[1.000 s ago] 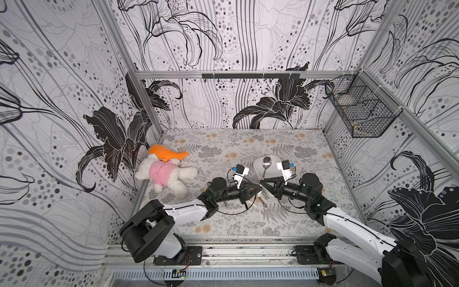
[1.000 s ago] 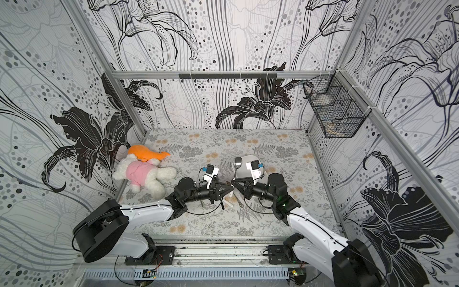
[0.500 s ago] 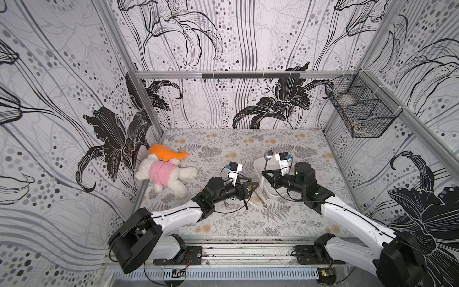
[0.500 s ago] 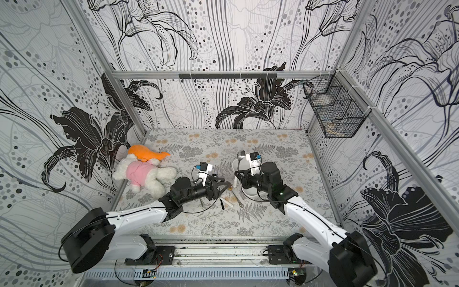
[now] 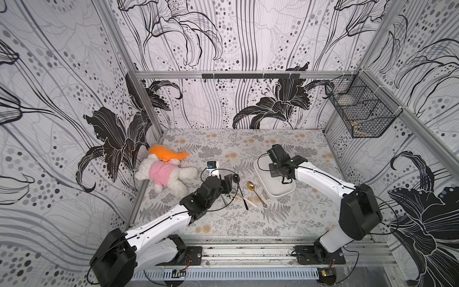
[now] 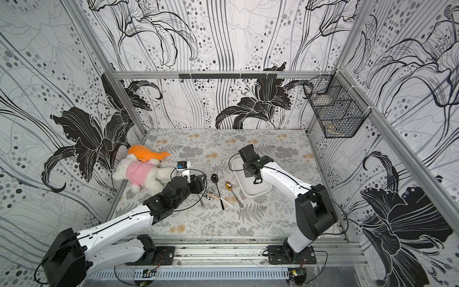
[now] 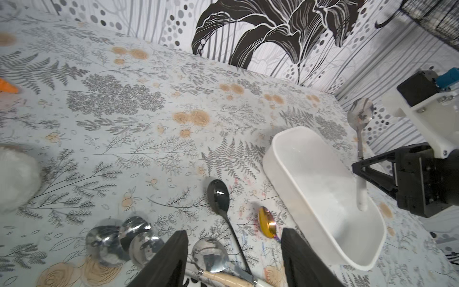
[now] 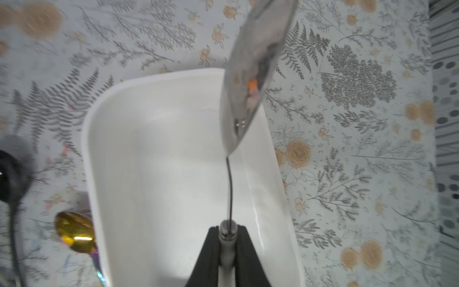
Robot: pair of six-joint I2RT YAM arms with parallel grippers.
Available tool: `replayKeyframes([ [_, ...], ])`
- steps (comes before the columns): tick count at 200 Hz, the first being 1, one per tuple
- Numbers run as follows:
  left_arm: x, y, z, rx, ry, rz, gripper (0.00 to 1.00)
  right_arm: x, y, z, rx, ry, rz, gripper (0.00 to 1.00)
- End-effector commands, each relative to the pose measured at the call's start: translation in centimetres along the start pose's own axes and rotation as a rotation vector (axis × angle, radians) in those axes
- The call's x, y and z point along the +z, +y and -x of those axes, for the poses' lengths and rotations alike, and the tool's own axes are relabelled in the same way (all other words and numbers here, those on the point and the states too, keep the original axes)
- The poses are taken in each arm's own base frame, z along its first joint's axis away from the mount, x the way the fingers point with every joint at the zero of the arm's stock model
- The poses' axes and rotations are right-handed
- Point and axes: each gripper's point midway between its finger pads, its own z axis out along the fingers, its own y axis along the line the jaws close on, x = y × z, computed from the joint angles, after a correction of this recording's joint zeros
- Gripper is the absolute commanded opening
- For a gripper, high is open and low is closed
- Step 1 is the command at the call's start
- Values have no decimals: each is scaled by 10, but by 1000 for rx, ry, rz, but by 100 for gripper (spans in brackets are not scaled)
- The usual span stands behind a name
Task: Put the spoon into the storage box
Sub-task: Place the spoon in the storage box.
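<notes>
The right pincer (image 8: 227, 248) is clamped tight on the white handle of the silver spoon (image 8: 255, 74), holding it over the storage box (image 8: 161, 161), a shallow white tray that sits open on the flower-patterned counter (image 5: 248, 218). Seen from the left wrist, the silver spoon (image 7: 360, 114) stands steeply, bowl uppermost, and its handle end dips inside the walls of the storage box (image 7: 310, 174); whether it touches the floor of the box cannot be told. In both top views the right arm hides the held spoon, and the storage box (image 5: 278, 192) (image 6: 253, 191) lies beneath the wrist. The left pincer (image 7: 233, 231) is spread wide and holds nothing, hanging low over a loose cluster of cutlery on the counter just beside the box: a black spoon (image 7: 218, 196), a gold spoon (image 7: 267, 222) and a cream-handled spoon (image 7: 223, 278), with several more silver bowls close by. In a top view the left pincer (image 5: 229, 182) is beside the black spoon (image 5: 235, 178), and the gold spoon (image 5: 250, 185) lies between that and the box. A plush toy (image 5: 164, 172) in a pink shirt lies at the counter's left edge, and a wire basket (image 5: 360, 111) hangs on the right wall.
</notes>
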Motion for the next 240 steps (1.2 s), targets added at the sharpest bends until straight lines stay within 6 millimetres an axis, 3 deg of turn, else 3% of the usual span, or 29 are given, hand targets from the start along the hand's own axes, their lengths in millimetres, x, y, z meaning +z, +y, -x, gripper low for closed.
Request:
replayKeyframes([
  [1, 0, 13, 1, 26, -13, 64, 65, 4, -17, -10, -139, 93, -203, 0],
  [60, 3, 15, -4, 37, 5, 73, 65, 43, -14, -19, -276, 226, -392, 0],
  [113, 1, 17, -8, 35, 20, 78, 65, 73, -4, -32, -331, 285, -424, 0],
  [131, 1, 19, -11, 30, 25, 79, 65, 79, -2, -34, -339, 291, -426, 0],
  [165, 3, 18, -14, 33, 39, 75, 65, 87, 2, -35, -348, 291, -414, 13],
  [240, 7, 20, -21, 38, 61, 85, 65, 99, 9, -35, -352, 284, -387, 22],
])
